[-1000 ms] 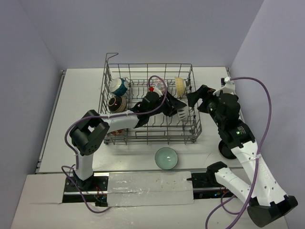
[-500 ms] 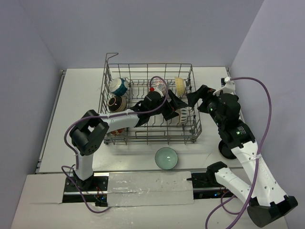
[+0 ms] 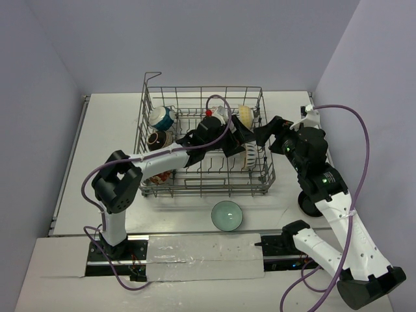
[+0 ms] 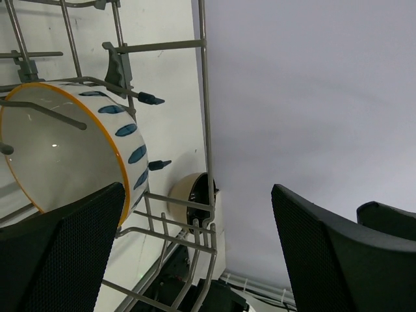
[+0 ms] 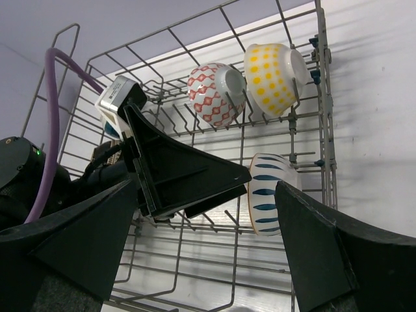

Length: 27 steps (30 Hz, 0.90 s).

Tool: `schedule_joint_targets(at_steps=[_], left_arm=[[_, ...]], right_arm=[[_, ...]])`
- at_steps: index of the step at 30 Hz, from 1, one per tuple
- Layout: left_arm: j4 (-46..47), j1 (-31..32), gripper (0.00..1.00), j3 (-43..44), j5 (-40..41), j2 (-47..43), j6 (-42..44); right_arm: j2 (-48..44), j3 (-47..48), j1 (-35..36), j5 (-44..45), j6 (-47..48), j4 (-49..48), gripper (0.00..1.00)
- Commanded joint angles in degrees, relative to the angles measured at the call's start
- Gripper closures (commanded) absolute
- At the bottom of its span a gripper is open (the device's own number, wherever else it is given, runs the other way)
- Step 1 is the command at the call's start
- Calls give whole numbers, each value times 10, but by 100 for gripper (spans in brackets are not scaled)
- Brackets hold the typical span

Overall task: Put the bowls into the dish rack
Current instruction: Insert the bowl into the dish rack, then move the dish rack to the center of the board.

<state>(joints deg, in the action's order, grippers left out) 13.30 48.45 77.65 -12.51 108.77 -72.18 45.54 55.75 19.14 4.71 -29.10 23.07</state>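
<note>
Top view: dish rack (image 3: 214, 187) sits mid-desk (image 3: 107, 140), with the left arm reaching into it from the left. Left hand (image 3: 238, 140) is over the rack's right half and released: the left wrist view shows its fingers (image 4: 62, 260) spread wide, nothing between them. Just beside that hand the blue-dashed bowl (image 3: 249, 156) stands on edge among the tines at the rack's right end. The wrist view adds its orange rim and white inside (neither reads from the top). Whether a finger touches the bowl: cannot tell.

Right hand (image 3: 265, 134) hovers by the rack's right wall, also released, its fingers wide and empty in the right wrist view.

Only the right wrist view shows the red-patterned bowl (image 5: 211, 86) and yellow-dotted bowl (image 5: 276, 71) clearly, on edge side by side in the far row. From the top the red one is mostly hidden by the left arm and the yellow one looks plain cream.

Only the top view clearly shows the blue-and-white bowl (image 3: 161, 117) and dark brown bowl (image 3: 158, 140) at the rack's left end. It also shows the pale green bowl (image 3: 227, 215) upright on the desk just in front of the rack, not loaded.

Left wrist view only: a cream round thing (image 4: 192, 195) with a dark inside beyond the rack wall, partly hidden by wires.
</note>
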Motion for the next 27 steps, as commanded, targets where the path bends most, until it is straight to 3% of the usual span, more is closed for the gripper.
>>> schedule_joint_targets(at_steps=[1, 6, 13, 18, 23, 27], left_arm=[[-28, 2, 1, 45, 21, -34, 37], [-120, 1, 1, 112, 58, -34, 114], [-158, -6, 1, 107, 112, -73, 176], [-195, -1, 1, 77, 144, -135, 263], [-315, 23, 1, 72, 202, -210, 377], [-359, 27, 1, 30, 156, -286, 435]], right_arm=[[-2, 2, -4, -5, 4, -28, 6], [3, 4, -4, -15, 8, -25, 6], [7, 7, -4, -17, 12, -21, 5], [9, 12, -4, -10, 17, -14, 5], [10, 13, -4, 0, 19, -14, 5], [17, 18, -5, 7, 21, -10, 5]])
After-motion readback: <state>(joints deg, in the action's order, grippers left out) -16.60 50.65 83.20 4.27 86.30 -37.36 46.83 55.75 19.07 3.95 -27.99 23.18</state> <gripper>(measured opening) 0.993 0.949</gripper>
